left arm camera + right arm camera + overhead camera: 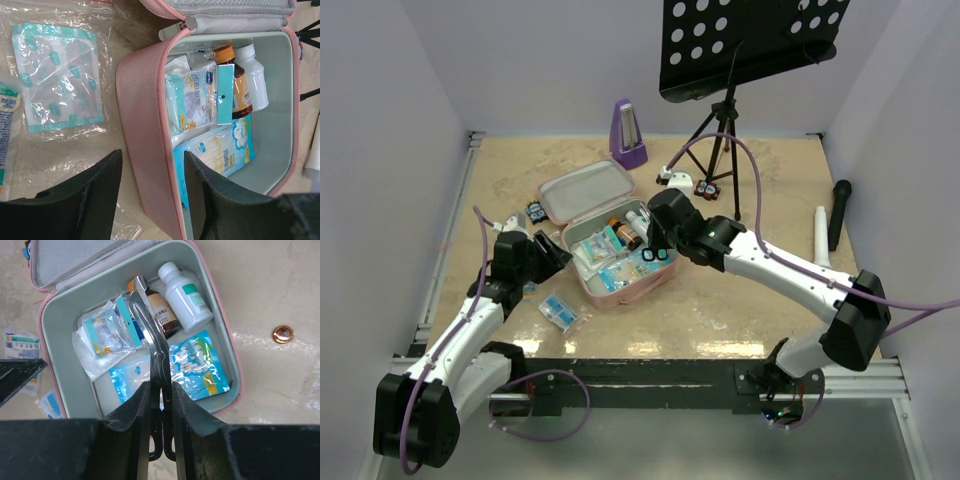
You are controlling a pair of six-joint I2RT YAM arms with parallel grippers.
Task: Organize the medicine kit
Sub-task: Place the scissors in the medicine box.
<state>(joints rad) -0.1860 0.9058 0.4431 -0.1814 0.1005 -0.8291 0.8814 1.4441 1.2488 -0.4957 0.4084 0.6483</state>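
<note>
The medicine kit (612, 296) is a pink zip case lying open mid-table, lid (585, 190) flat behind it. Inside lie a brown bottle (161, 315), a white bottle (185, 295), gauze packs (102, 335) and a blue swab packet (197, 362). My right gripper (160, 385) is shut on metal scissors (149, 322) with black handles, blades pointing over the case's inside. My left gripper (153, 154) stands open just outside the case's left wall (145, 125).
A clear bag of plasters (57, 75) lies left of the case, and a small blue packet (558, 312) lies near the front. A purple metronome (628, 135), a music stand (725, 120), a white tube (821, 235) and a black microphone (840, 210) stand behind and right. A small copper disc (283, 333) lies right of the case.
</note>
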